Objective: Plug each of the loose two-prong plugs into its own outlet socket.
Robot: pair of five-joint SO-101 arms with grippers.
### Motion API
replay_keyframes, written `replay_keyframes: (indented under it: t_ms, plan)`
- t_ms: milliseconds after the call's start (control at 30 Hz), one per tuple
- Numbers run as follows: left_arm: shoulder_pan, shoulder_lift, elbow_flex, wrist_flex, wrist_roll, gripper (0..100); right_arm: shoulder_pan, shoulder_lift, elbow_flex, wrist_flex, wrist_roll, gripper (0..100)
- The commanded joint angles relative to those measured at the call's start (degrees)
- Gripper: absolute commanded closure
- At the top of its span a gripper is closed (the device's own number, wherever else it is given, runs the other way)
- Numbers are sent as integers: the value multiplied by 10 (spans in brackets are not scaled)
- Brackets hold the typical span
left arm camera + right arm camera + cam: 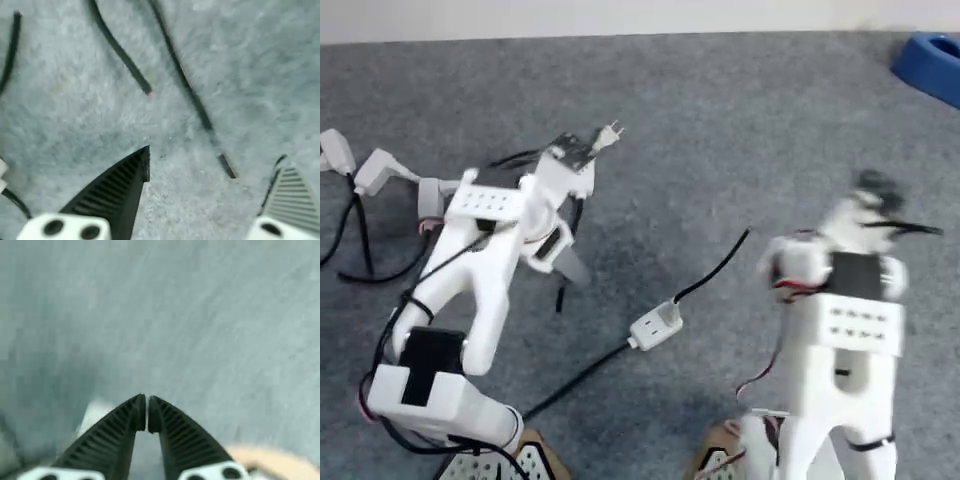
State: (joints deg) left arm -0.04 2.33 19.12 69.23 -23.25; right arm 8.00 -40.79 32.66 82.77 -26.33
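A white outlet socket [655,326] lies mid-carpet on a black cable. White plugs [375,170] with black cords lie at the far left, and another small white two-prong plug [610,132] shows just beyond the left arm's wrist. My left gripper [563,258] [215,160] is open and holds nothing, hanging over grey carpet with loose black cable ends [149,91] below it. At the right, my right gripper [146,412] [870,190] is shut with nothing between its fingers, above bare carpet and well away from the socket.
A blue container [932,62] sits at the back right corner. Black cables [720,265] run across the carpet between the arms. Tan base pieces [715,452] lie at the front edge.
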Motion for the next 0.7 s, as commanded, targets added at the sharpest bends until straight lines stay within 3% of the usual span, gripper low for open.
replay_keyframes:
  t_ms: [0,233,367,467,667]
  plan:
    - [79,-7,-66,79,-3,618,105,-7,60,-88,33,992]
    - [222,-9,-67,97,47,618,229,-8,184,-231,37,992]
    - [294,-7,-64,97,75,618,252,-8,239,-240,73,992]
    - [326,-3,-57,95,90,641,264,-8,264,-242,110,992]
    - [349,65,-50,91,119,735,318,-8,292,-298,113,992]
